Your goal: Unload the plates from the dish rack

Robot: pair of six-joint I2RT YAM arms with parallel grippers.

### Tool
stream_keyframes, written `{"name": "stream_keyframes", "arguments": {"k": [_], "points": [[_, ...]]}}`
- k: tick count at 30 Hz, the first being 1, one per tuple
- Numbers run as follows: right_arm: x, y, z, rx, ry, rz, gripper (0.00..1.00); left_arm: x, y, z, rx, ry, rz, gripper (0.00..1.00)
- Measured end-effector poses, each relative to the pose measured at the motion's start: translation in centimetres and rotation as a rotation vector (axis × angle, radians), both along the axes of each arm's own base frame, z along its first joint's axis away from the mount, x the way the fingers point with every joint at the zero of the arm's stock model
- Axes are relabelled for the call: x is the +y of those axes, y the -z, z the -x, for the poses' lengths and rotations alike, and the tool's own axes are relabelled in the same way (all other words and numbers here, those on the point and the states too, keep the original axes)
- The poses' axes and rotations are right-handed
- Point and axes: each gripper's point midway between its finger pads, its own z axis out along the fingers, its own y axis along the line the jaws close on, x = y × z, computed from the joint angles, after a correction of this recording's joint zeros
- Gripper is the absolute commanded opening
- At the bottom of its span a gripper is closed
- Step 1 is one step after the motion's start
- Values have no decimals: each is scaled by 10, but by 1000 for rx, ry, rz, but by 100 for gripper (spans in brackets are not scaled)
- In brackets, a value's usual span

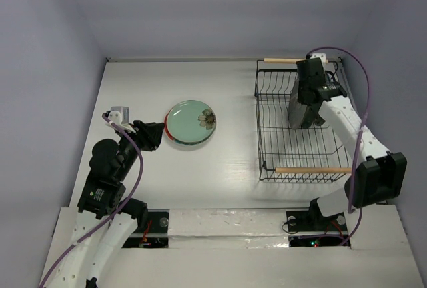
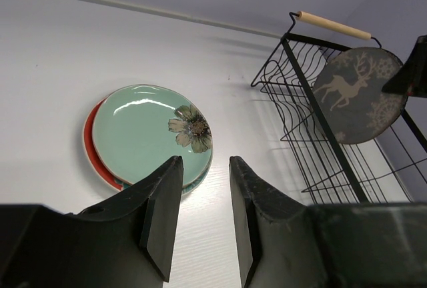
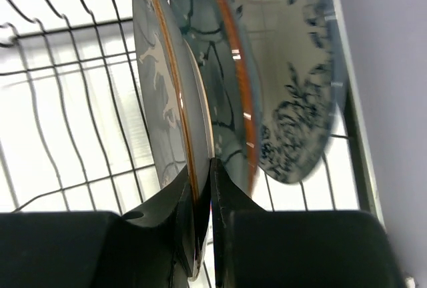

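A pale green plate (image 1: 190, 123) with a flower lies on a red plate (image 2: 90, 148) on the table, left of the dish rack (image 1: 259, 128). My left gripper (image 1: 152, 135) is open and empty just left of this stack; in the left wrist view (image 2: 205, 195) its tips frame the stack's near edge. My right gripper (image 1: 307, 95) reaches into the rack and is shut on the rim of the upright grey-brown deer plate (image 3: 160, 101), also seen in the left wrist view (image 2: 357, 95). Behind it stand a dark teal plate (image 3: 217, 68) and a white blue-floral plate (image 3: 287, 68).
The rack stands at the right of the white table, with one wooden handle (image 1: 283, 60) at the far end and one (image 1: 312, 169) at the near end. Pale walls close the table at the back and on both sides.
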Motion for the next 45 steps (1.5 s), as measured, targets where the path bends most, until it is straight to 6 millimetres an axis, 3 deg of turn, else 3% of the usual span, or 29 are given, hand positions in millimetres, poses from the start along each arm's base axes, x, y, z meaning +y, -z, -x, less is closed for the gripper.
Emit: {"name": "stream_keyframes", "arguments": {"k": [7, 13, 18, 21, 24, 26, 29, 32, 37, 45], "points": [[1, -68, 19, -143, -24, -56, 0, 0, 0, 0, 0, 2, 0, 32], [21, -138, 46, -342, -96, -145, 0, 0, 0, 0, 0, 1, 0, 32], [76, -171, 62, -456, -271, -308, 0, 0, 0, 0, 0, 2, 0, 32], [130, -175, 56, -482, -410, -462, 0, 0, 0, 0, -1, 1, 0, 32], [193, -161, 43, -440, -544, -610, 0, 0, 0, 0, -2, 0, 1, 32], [242, -137, 32, -369, -618, -692, 0, 0, -1, 0, -3, 0, 1, 32], [297, -91, 21, -249, -672, -770, 0, 1, -1, 1, -6, -2, 2, 32], [332, -41, 22, -128, -687, -828, 0, 1, -2, 1, -9, -3, 3, 33], [358, 13, 22, -11, -652, -921, 0, 1, -2, 1, -9, -3, 3, 32], [377, 50, 5, 2, -572, -1031, 0, 1, -2, 1, -9, -2, 3, 33]]}}
